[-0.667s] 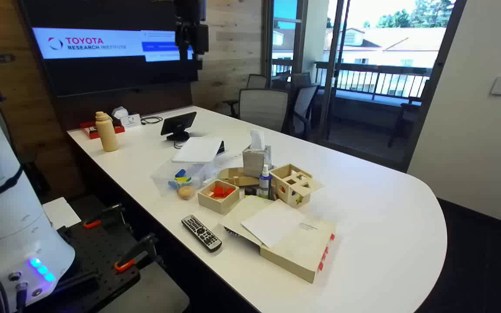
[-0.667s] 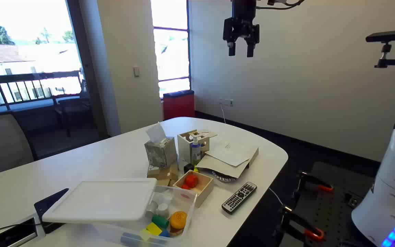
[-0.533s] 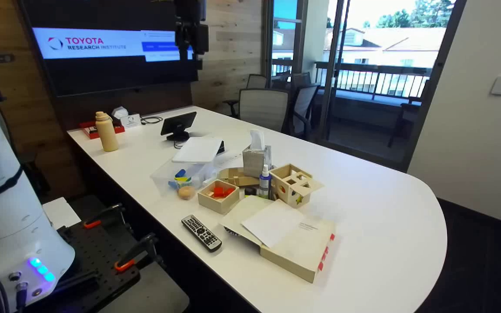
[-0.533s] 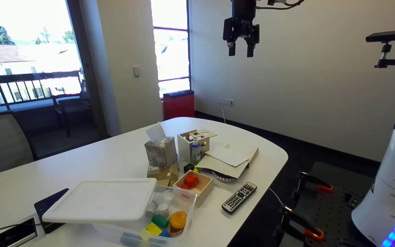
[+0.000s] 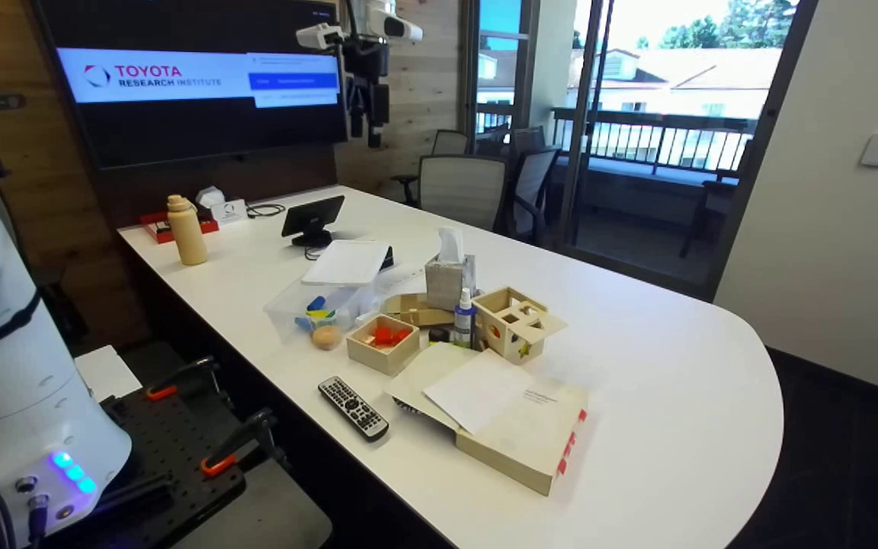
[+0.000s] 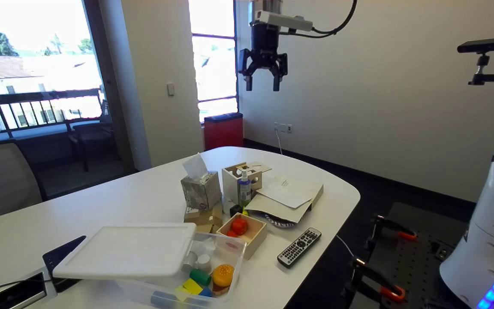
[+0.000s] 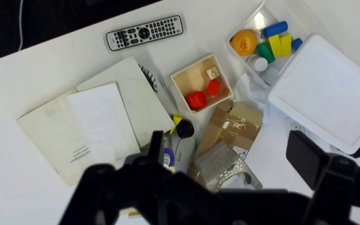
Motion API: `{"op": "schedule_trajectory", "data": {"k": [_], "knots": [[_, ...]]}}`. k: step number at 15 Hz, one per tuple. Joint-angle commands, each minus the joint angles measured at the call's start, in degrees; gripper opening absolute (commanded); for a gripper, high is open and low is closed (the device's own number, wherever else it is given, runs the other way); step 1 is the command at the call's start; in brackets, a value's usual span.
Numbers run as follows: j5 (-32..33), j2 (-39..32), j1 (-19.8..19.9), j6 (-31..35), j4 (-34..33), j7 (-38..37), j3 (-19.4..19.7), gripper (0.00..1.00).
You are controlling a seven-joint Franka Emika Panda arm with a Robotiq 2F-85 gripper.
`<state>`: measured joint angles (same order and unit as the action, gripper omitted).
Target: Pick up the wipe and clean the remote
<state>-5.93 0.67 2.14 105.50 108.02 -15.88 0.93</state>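
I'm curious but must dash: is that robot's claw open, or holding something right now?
Gripper: open, holding nothing, raised above the table.

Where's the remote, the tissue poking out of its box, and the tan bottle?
remote point(image 7: 144, 33), in the wrist view, on its round button pad
tissue point(image 5: 450, 245), in an exterior view, on its white sheet
tan bottle point(image 5: 187, 235), in an exterior view, on its body

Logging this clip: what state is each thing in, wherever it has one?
Gripper: open, holding nothing
Remote: flat, face up
Tissue box: opening upward
Tissue: sticking up out of the tissue box
Wooden tray: uncovered, red pieces inside
Bin: partly covered, lid askew
Spray bottle: upright
Flask: upright, capped
Wall screen: lit
Base lights: lit blue
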Motion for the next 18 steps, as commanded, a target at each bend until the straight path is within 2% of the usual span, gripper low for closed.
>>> {"op": "schedule_trajectory", "data": {"k": [1, 3, 7, 12, 14, 18], "knots": [[1.42, -13.15, -2.27, 5.44, -9.62, -13.80, -1.25, 1.00], [1.26, -20.29, -4.15, 9.75, -14.31, -20.05, -0.86, 1.00], [1.44, -34.86, -6.60, 17.15, -26.04, -27.86, -0.40, 1.00], [3.18, -51.26, -10.03, 25.48, -41.41, -33.57, 4.10, 1.00], [3.98, -56.53, -10.49, 26.99, -47.44, -35.53, 5.76, 1.00], [4.65, -64.46, -10.24, 25.97, -57.49, -38.74, 7.76, 1.00]]}}
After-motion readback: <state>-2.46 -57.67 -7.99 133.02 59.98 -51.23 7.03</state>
